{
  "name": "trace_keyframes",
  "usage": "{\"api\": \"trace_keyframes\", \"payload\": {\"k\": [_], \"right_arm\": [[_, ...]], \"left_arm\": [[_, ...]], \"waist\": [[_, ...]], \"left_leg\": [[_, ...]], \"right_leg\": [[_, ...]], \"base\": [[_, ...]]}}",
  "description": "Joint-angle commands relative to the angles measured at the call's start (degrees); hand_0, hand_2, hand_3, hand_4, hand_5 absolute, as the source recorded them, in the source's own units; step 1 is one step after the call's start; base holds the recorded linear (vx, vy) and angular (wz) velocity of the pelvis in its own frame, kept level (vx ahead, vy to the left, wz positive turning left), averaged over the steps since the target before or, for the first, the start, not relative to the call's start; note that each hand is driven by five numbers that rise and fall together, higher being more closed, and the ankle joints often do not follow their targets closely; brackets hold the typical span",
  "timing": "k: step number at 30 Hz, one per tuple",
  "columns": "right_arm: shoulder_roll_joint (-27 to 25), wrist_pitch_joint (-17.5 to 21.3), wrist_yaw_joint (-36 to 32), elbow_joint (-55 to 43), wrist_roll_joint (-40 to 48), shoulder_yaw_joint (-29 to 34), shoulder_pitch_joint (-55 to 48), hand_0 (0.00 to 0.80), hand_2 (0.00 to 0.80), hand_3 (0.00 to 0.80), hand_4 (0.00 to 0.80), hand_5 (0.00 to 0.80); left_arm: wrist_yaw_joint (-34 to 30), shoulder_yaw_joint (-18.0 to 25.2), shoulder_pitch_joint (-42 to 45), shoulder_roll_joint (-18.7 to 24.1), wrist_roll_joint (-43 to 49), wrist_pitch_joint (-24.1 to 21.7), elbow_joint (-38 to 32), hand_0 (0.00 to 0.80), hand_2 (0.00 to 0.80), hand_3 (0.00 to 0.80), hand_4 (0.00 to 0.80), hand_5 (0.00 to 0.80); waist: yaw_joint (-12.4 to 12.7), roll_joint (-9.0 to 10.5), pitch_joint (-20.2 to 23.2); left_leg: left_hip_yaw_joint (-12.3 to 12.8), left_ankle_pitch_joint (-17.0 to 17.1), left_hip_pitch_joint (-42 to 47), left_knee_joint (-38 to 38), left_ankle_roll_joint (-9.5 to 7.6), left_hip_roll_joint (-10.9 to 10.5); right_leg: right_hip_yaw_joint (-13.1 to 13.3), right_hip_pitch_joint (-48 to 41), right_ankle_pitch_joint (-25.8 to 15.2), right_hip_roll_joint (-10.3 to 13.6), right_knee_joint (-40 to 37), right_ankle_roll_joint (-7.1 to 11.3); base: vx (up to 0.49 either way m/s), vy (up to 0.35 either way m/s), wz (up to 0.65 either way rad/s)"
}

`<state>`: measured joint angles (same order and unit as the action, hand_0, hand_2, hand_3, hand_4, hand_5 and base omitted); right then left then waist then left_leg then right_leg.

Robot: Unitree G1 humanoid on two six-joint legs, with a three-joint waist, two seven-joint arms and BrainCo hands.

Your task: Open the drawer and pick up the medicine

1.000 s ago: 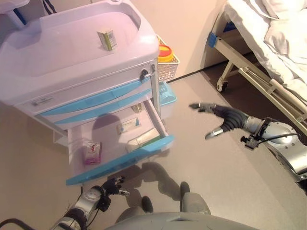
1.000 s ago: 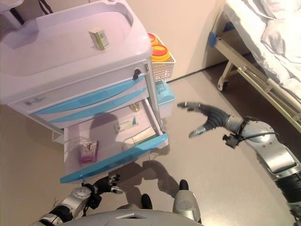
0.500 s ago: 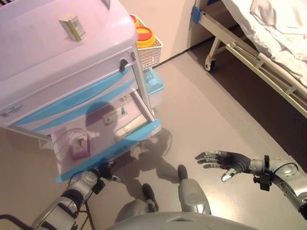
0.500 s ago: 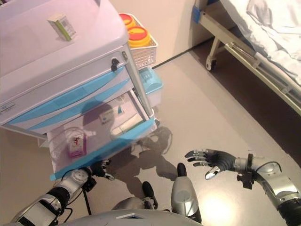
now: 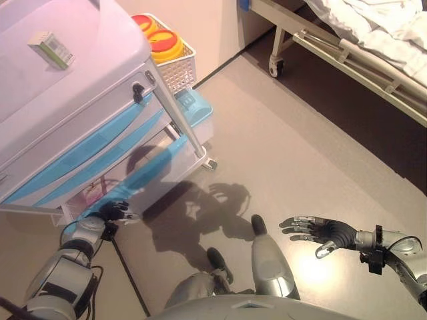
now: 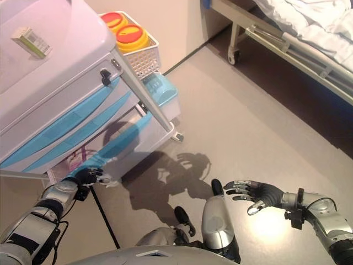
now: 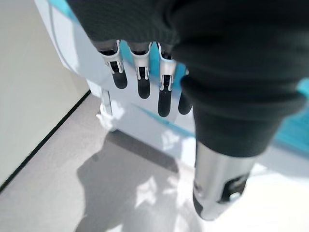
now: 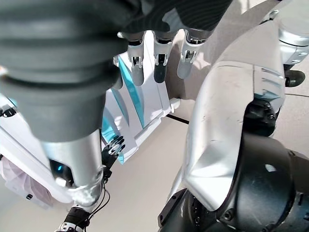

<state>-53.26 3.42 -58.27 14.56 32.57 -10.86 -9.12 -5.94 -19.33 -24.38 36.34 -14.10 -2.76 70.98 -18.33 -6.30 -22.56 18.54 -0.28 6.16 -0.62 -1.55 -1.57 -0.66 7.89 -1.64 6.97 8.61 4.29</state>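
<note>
We see a drawer (image 5: 143, 175) pulled out of the cart (image 5: 73, 120) at left of frame, blue front angled outward. Our left hand (image 5: 112, 211) sits at the drawer's front edge, lower left, fingers (image 7: 165, 92) straight and relaxed, clamped on nothing. A pink medicine box (image 6: 76, 162) shows partly inside the drawer, just above that hand. Our right hand (image 5: 319, 233) hovers over the floor (image 5: 293, 153) at lower right, fingers spread apart, empty. Another small box (image 5: 52, 48) lies on the cart top, upper left.
</note>
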Motion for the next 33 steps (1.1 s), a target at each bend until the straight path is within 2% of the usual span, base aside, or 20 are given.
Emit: {"api": "trace_keyframes", "payload": {"k": [1, 8, 17, 24, 28, 33], "right_arm": [[-0.2, 4.0, -0.8, -0.6, 1.2, 1.0, -1.4, 0.000, 0.000, 0.000, 0.000, 0.000], [-0.6, 4.0, 0.2, -0.4, 1.0, 1.6, -1.0, 0.000, 0.000, 0.000, 0.000, 0.000], [-0.6, 4.4, 1.4, -0.2, 1.0, 1.6, -0.8, 0.000, 0.000, 0.000, 0.000, 0.000], [-1.4, 3.6, 3.7, -0.2, 1.9, 1.1, 0.9, 0.000, 0.000, 0.000, 0.000, 0.000], [-2.0, 4.2, 4.6, 0.2, 3.3, 0.3, 2.6, 0.000, 0.000, 0.000, 0.000, 0.000], [-2.0, 5.7, 5.1, 0.1, 5.0, -1.6, 4.6, 0.000, 0.000, 0.000, 0.000, 0.000]], "left_arm": [[1.4, 3.8, -0.3, 5.5, -2.6, -1.4, 2.4, 0.000, 0.000, 0.000, 0.000, 0.000], [2.2, 4.6, 0.5, 5.9, -2.4, -1.3, 2.8, 0.000, 0.000, 0.000, 0.000, 0.000], [2.9, 7.0, -1.1, 9.4, -5.5, -0.2, 5.4, 0.000, 0.000, 0.000, 0.000, 0.000], [4.4, 8.1, -2.8, 9.7, -7.3, 0.2, 7.6, 0.000, 0.000, 0.000, 0.000, 0.000], [6.5, 8.4, -5.4, 10.4, -10.6, 0.0, 9.0, 0.000, 0.000, 0.000, 0.000, 0.000], [3.8, 8.5, -10.9, 13.7, -14.6, -0.3, 11.0, 0.000, 0.000, 0.000, 0.000, 0.000]], "waist": [[0.3, 2.69, 2.1], [0.9, 3.11, 1.6], [1.5, 3.61, 0.6], [1.7, 4.00, -0.2], [1.6, 4.77, -1.4], [1.6, 6.47, -3.9]], "left_leg": [[-2.2, -8.2, -6.2, 10.9, 1.15, -1.5], [-2.6, -8.1, -6.9, 11.3, 1.21, -1.5], [-3.0, -8.0, -7.8, 11.9, 1.41, -1.1], [-3.1, -7.8, -9.2, 12.9, 1.59, -0.8], [-2.7, -7.8, -11.2, 14.3, 1.56, -0.2], [-1.9, -8.0, -15.3, 17.6, 1.28, 1.0]], "right_leg": [[-1.4, 1.0, 7.1, 3.7, 7.9, 3.46], [-1.6, 1.1, 6.9, 3.9, 7.3, 3.54], [-1.8, 1.3, 6.9, 4.0, 7.1, 3.51], [-1.8, 2.4, 6.6, 4.3, 7.4, 3.31], [-1.2, 4.5, 6.1, 4.2, 8.1, 3.14], [0.0, 8.4, 5.2, 3.5, 9.9, 3.06]], "base": [[-0.007, 0.060, -0.01], [-0.012, 0.032, -0.01], [-0.009, 0.007, 0.00], [-0.011, 0.020, 0.00], [-0.059, 0.033, 0.01], [-0.108, -0.008, -0.03]]}}
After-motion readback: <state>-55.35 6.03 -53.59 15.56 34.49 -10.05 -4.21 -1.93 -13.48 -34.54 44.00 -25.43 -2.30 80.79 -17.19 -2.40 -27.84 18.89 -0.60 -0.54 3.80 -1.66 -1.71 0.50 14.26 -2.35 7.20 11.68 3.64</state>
